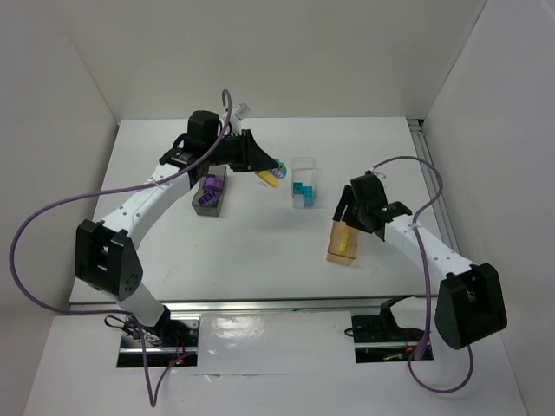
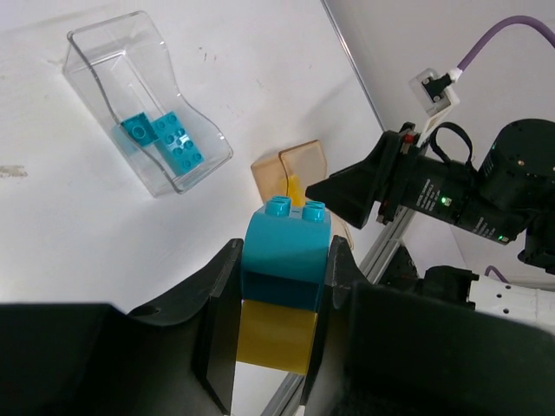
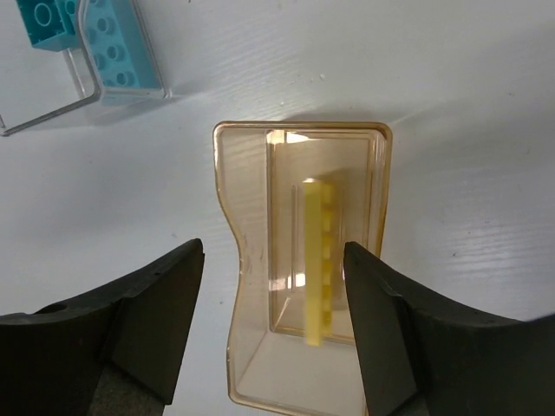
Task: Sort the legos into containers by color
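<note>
Top view: the dark grey bin (image 1: 211,192), left of centre, holds purple bricks (image 1: 206,196). The clear bin (image 1: 303,165), at centre, holds cyan bricks (image 1: 303,190). The amber bin (image 1: 342,253), right of centre, holds one yellow brick (image 1: 347,237). No loose brick shows on the bench (image 1: 260,251). The left gripper (image 1: 267,172) hangs between the grey and clear bins carrying a stacked pair (image 1: 274,178); the right gripper (image 1: 349,211) sits just above the amber bin. Left wrist view: the left fingers (image 2: 227,286) are clamped on the stacked pair, a cyan piece seated on a yellow one, held off the bench, with the clear bin at upper left. Right wrist view: the right fingers (image 3: 156,303) stand apart and empty, either side of the amber bin, the yellow brick lying inside it. Assessment: sorting looks nearly complete. The stacked pair appears to be the last item outstanding, and it would need splitting before each half goes to its matching bin.
</note>
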Controlling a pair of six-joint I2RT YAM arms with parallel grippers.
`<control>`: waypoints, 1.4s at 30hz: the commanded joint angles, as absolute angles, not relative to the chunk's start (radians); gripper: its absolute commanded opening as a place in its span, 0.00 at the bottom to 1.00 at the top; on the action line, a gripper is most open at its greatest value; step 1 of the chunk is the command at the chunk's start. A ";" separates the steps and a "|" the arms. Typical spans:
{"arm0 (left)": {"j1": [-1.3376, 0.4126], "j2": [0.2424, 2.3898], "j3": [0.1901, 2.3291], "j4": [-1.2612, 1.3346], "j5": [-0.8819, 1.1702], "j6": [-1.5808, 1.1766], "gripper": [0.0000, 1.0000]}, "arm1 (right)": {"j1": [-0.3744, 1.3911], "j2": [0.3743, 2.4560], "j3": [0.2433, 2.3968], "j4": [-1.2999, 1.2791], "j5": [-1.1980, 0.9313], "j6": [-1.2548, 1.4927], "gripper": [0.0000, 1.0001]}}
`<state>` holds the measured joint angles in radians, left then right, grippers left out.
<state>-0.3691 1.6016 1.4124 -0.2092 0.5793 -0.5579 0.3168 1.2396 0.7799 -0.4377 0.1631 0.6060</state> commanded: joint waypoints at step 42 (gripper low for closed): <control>-0.351 1.686 1.565 -0.261 1.091 -0.368 0.59 | 0.359 1.312 0.933 0.276 -0.835 0.653 0.09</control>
<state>-0.3584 1.7397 1.5135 -0.2737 1.0763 -0.4263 0.3557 1.3590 0.9417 0.2539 -0.8604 0.6220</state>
